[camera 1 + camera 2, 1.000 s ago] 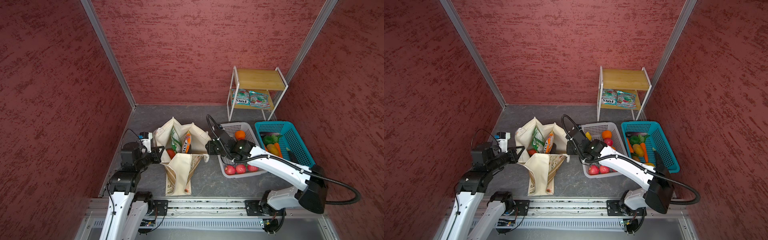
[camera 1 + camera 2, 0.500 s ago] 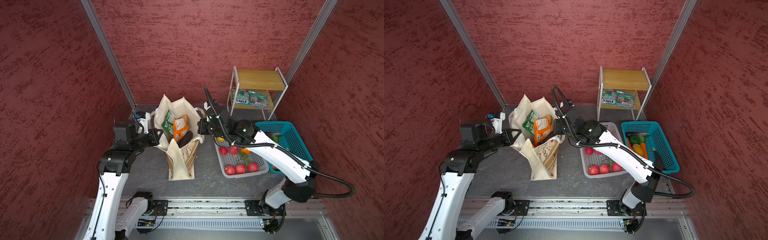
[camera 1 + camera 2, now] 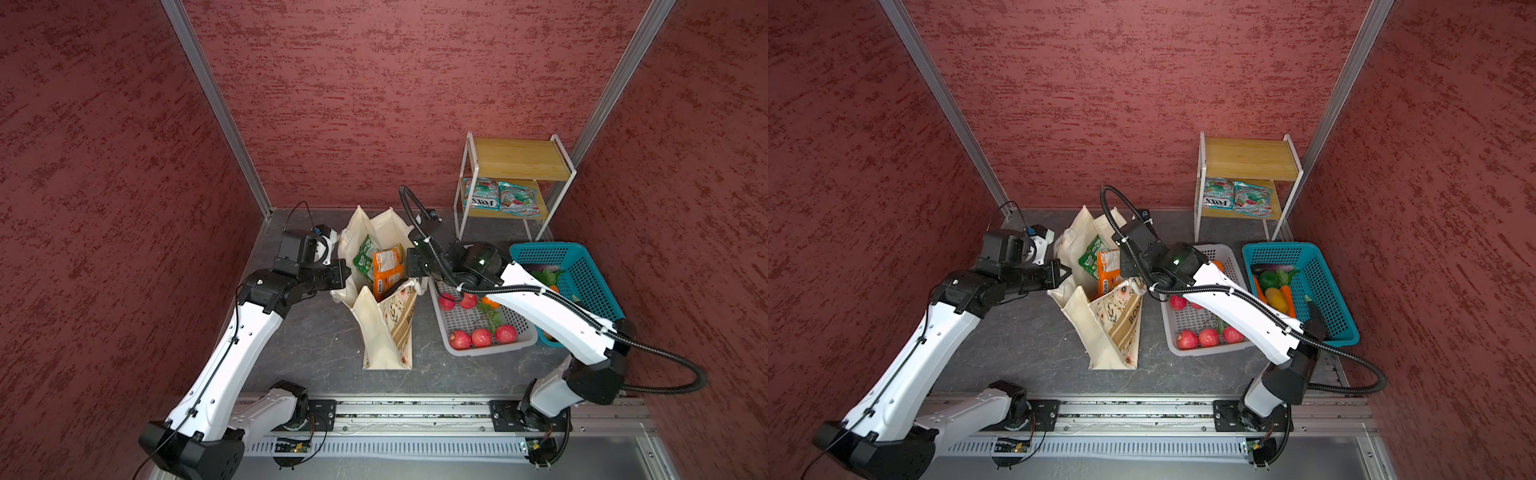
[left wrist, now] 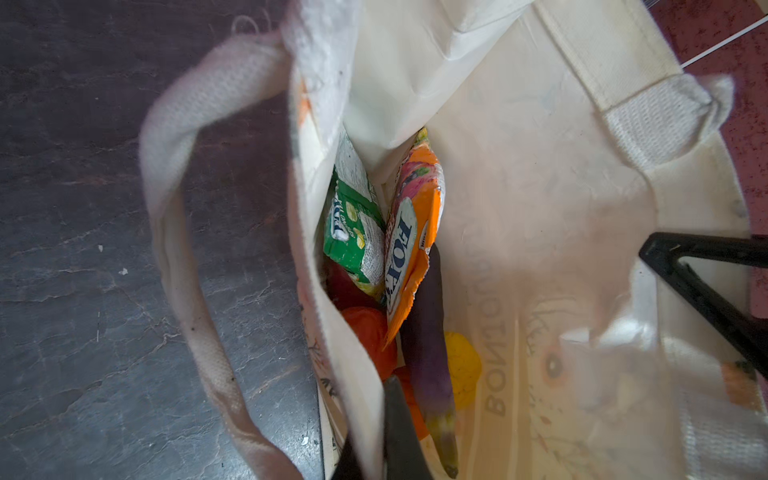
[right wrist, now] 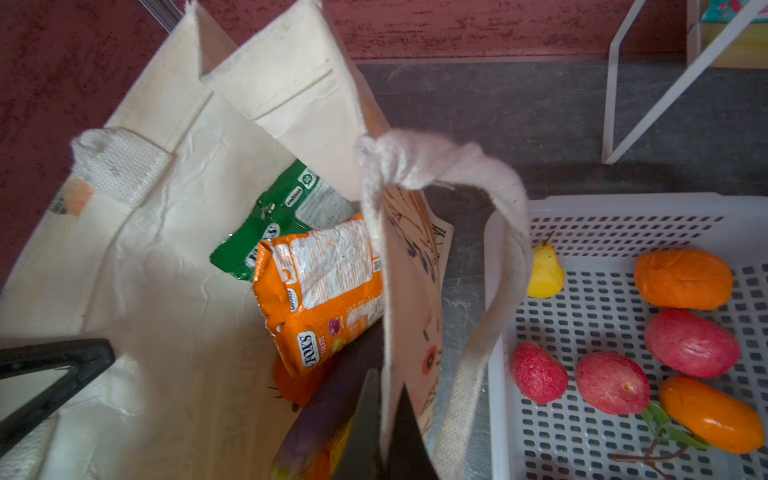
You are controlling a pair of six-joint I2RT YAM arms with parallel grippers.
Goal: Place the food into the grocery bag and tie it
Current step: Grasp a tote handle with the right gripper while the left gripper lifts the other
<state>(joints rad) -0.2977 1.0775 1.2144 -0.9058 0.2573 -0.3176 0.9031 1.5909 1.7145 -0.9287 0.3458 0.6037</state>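
Listing my holdings, 1 main item: grocery bag [image 3: 384, 332], a cream tote standing mid-floor in both top views with its mouth spread wide. Left gripper [image 3: 344, 272] sits at the mouth's 9 o'clock rim, jaws closed tight on the canvas wall, which the left wrist view shows pinched between them. Right gripper [image 3: 412, 266] sits at the 3 o'clock rim, likewise clamped on fabric. I judge these 2 opposed pinches serve to stand the bag up and hold its mouth taut. Contents, by the left wrist view: 1 green packet [image 4: 353, 232], 1 orange packet [image 4: 409, 257], 1 eggplant [image 4: 428, 353], 1 yellow fruit [image 4: 463, 365], 1 tomato [image 4: 365, 332]. Left handle [image 4: 178, 208] and right handle [image 5: 494, 257] hang loose outside, not tied. Grey basket [image 3: 490, 347] lies at the bag's 3 o'clock with 3 red apples [image 3: 482, 337] along its 6 o'clock edge. Teal basket [image 3: 582, 266] lies beyond it. Shelf [image 3: 515, 158] stands at 1 o'clock, carrying 2 shelf packets [image 3: 503, 199].
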